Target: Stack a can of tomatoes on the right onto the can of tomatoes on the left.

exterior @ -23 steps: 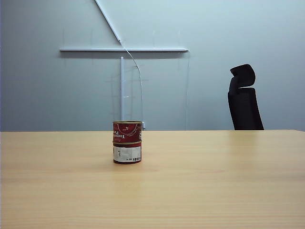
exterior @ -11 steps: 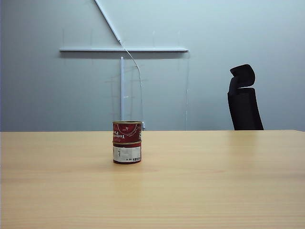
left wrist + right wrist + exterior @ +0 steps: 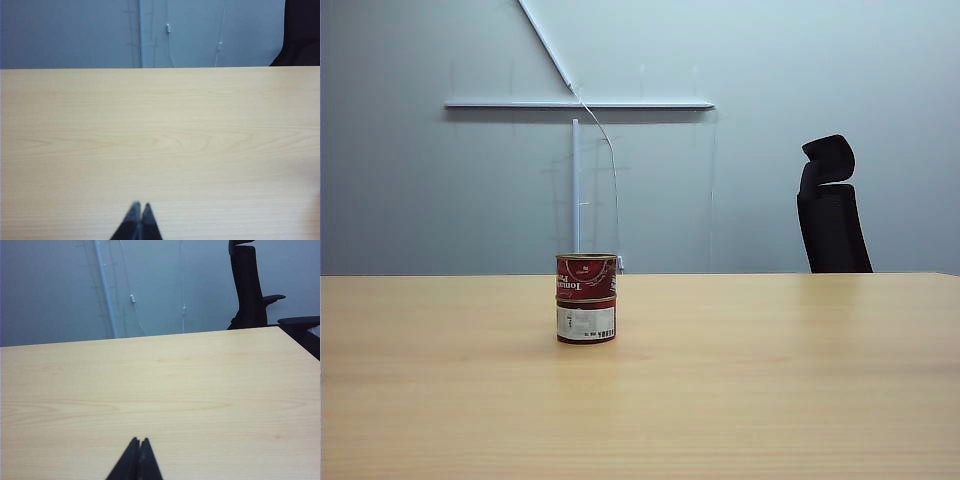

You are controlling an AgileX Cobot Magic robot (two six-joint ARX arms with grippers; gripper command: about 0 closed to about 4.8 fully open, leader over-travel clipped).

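Note:
Two cans of tomatoes stand stacked on the wooden table, left of centre in the exterior view. The upper can is red with a gold rim and sits squarely on the lower can, whose white label faces the camera. Neither arm shows in the exterior view. My left gripper is shut with nothing between its fingertips, over bare tabletop. My right gripper is also shut and empty, over bare tabletop. Neither wrist view shows the cans.
The wooden table spans the whole width of the exterior view. A black office chair stands behind its far right edge, also in the right wrist view. A grey wall with white rails and a cable lies behind.

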